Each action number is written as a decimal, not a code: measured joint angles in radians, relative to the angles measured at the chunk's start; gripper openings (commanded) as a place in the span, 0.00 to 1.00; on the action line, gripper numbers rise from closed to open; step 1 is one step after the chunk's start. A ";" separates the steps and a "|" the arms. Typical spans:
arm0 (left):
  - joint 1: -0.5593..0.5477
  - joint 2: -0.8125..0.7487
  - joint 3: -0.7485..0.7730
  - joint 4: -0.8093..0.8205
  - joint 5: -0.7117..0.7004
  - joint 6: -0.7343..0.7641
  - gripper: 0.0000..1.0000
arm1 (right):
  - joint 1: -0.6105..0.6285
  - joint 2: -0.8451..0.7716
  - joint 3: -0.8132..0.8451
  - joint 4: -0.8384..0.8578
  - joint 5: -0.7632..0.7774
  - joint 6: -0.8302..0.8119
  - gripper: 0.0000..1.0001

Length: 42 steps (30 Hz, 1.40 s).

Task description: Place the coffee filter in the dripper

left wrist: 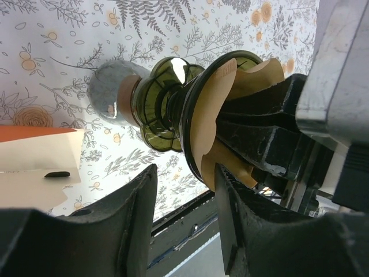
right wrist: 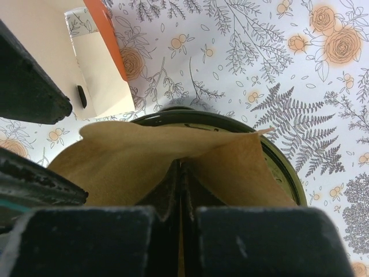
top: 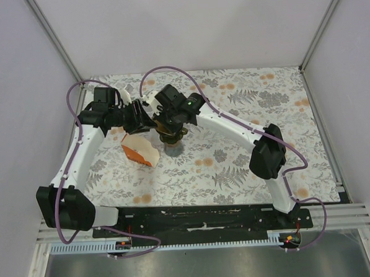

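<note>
The dark green dripper [top: 171,139] stands on a clear glass vessel on the floral table cloth at mid table. The tan coffee filter [right wrist: 127,156] lies in its mouth, bent up around my right gripper [right wrist: 183,173], which is shut on the filter's middle fold from above. The dripper's rim [right wrist: 282,167] shows round the paper. In the left wrist view the dripper [left wrist: 164,107] and the filter [left wrist: 207,121] appear side-on, with the right gripper's fingers [left wrist: 259,135] inside the cone. My left gripper [left wrist: 184,196] is open and empty, its jaws just beside the dripper's rim.
An orange and white wedge-shaped carton [top: 139,150] lies on the table just left of the dripper, and it also shows in the right wrist view [right wrist: 95,69]. Both arms crowd over the dripper [top: 149,115]. The black base rail [top: 201,218] runs along the near edge.
</note>
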 measured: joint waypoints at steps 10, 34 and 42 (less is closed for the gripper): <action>0.000 0.010 0.011 0.000 -0.009 0.001 0.49 | -0.015 -0.018 0.015 -0.003 -0.013 -0.014 0.01; 0.000 0.020 0.055 -0.003 -0.028 0.010 0.52 | -0.055 -0.115 0.040 0.012 -0.147 -0.013 0.37; 0.000 0.029 0.056 -0.003 -0.029 0.011 0.52 | -0.054 -0.372 -0.163 0.176 -0.016 0.027 0.68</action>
